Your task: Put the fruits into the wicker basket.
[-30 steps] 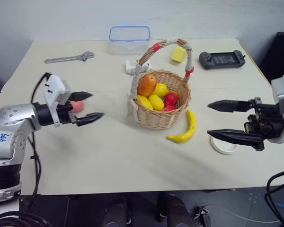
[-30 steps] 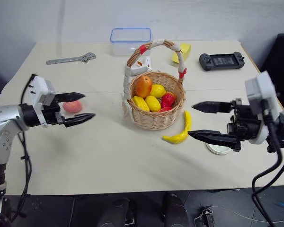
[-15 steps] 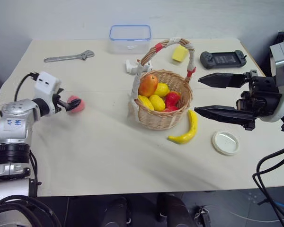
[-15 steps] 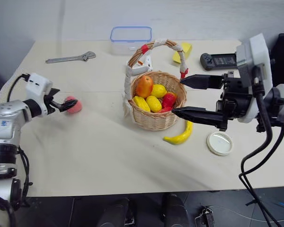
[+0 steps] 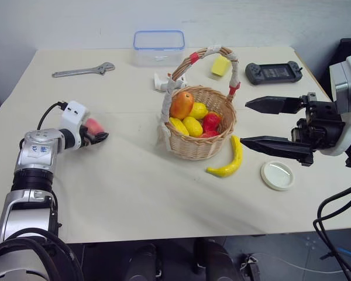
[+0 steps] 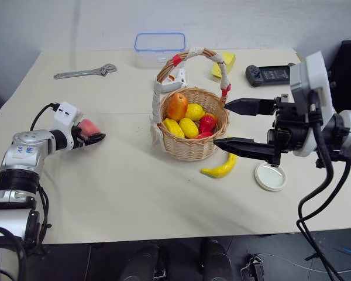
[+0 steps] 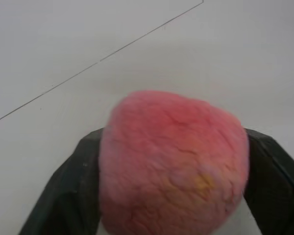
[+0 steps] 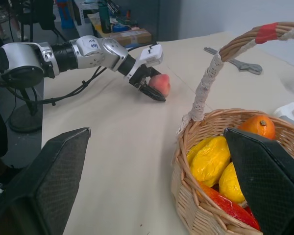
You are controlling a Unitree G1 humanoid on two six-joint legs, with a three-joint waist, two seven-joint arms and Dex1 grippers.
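Yellow banana [image 5: 228, 160] lies on the bench [image 5: 134, 181] just beside the wicker basket [image 5: 199, 126] on its right, long axis running near-to-far, curve bowing away from the basket. Left gripper [image 5: 95, 134] jaws are clamped on the pink-red peach [image 7: 171, 161], low over the bench well left of the basket. Right gripper [image 5: 260, 123] hangs spread wide above the banana's right side; the right wrist view looks across the basket fruit to the peach, and the left wrist view shows both black fingers [image 7: 71, 191] pressing the peach's sides.
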